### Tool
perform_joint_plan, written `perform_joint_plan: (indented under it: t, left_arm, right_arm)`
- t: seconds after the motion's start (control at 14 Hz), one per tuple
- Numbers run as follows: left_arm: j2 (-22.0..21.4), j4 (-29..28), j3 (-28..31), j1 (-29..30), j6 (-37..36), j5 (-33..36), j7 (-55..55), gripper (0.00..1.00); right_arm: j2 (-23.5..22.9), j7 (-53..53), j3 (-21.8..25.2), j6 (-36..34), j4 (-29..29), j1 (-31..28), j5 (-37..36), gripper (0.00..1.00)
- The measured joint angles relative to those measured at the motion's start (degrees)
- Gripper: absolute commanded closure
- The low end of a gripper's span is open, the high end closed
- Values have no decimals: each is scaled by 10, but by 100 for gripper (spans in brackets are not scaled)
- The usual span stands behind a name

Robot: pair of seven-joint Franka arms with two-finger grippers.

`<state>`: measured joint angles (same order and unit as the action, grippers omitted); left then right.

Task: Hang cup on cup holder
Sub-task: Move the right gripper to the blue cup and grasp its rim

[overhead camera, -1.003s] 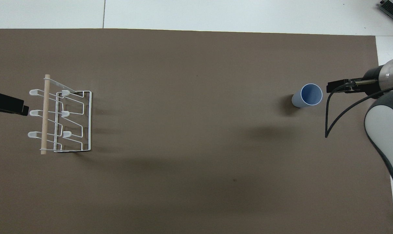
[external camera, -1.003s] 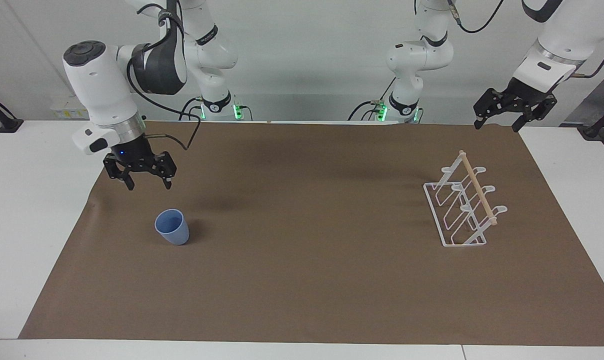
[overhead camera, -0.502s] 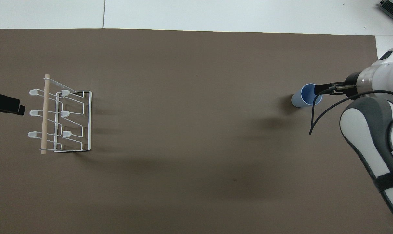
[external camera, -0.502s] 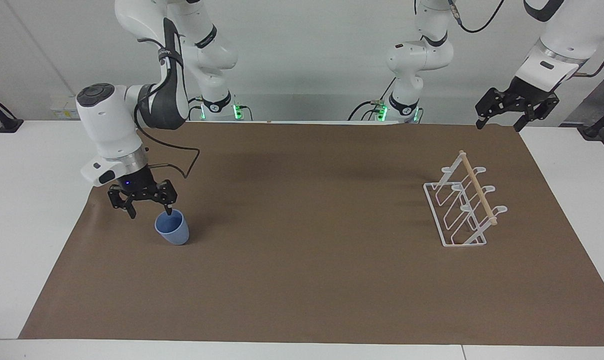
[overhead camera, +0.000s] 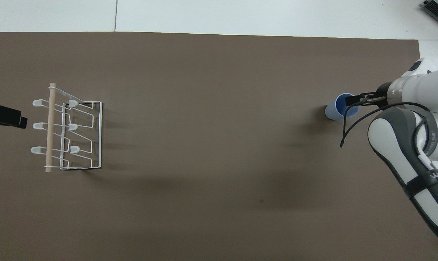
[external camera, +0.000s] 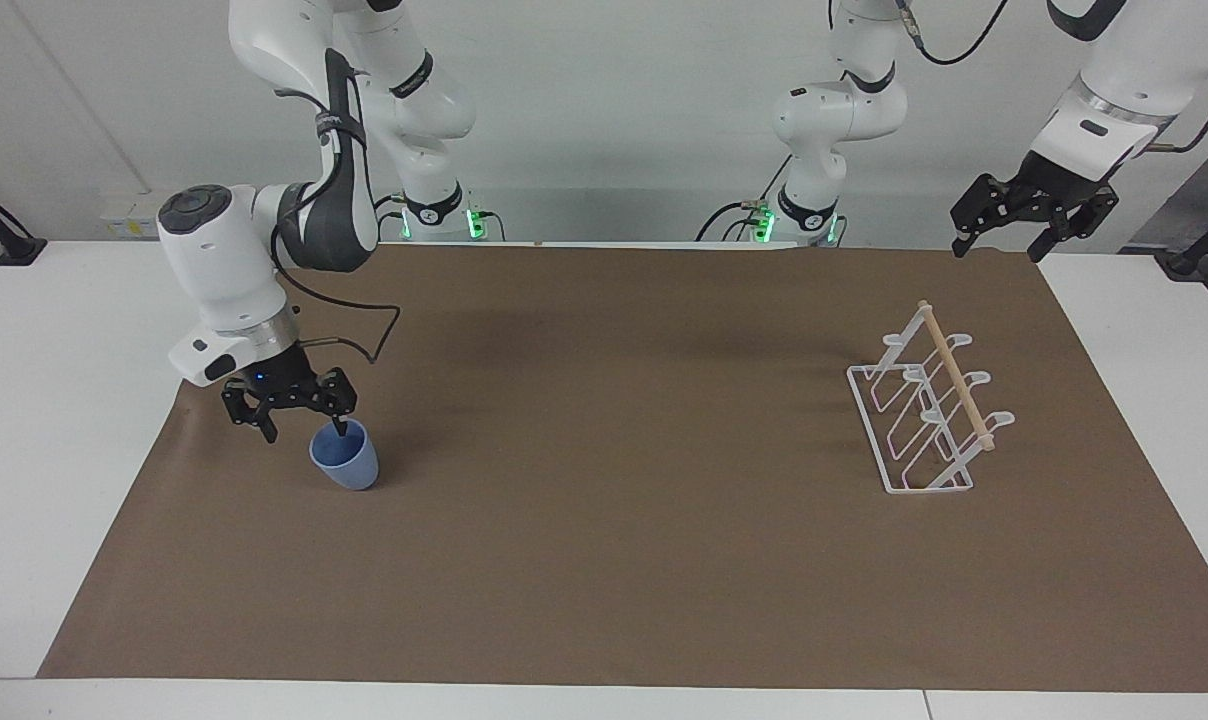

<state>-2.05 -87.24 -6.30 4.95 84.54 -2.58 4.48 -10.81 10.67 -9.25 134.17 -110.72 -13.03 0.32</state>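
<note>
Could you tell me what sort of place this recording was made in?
Most likely a robotics lab bench: two white robot arms, right gripper at the cup, left gripper raised, a brown mat on a white table, and a lone cup holder.

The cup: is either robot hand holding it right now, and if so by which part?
Nothing is held yet. The right gripper is open just above the cup's rim, no finger inside yet. The left gripper waits open, up off the table.

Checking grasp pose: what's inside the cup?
One fingertip of the open right end effector hovers above the cup's opening; the other stays outside. The cup's bottom is hidden.
</note>
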Motion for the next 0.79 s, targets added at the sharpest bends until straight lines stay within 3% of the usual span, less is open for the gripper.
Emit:
perform_joint_plan:
  t: [0.79]
  left_arm:
    - [0,0,-3,-1,0,0,0,0]
  right_arm:
    - [-1,0,1,58,-55,-18,0,0]
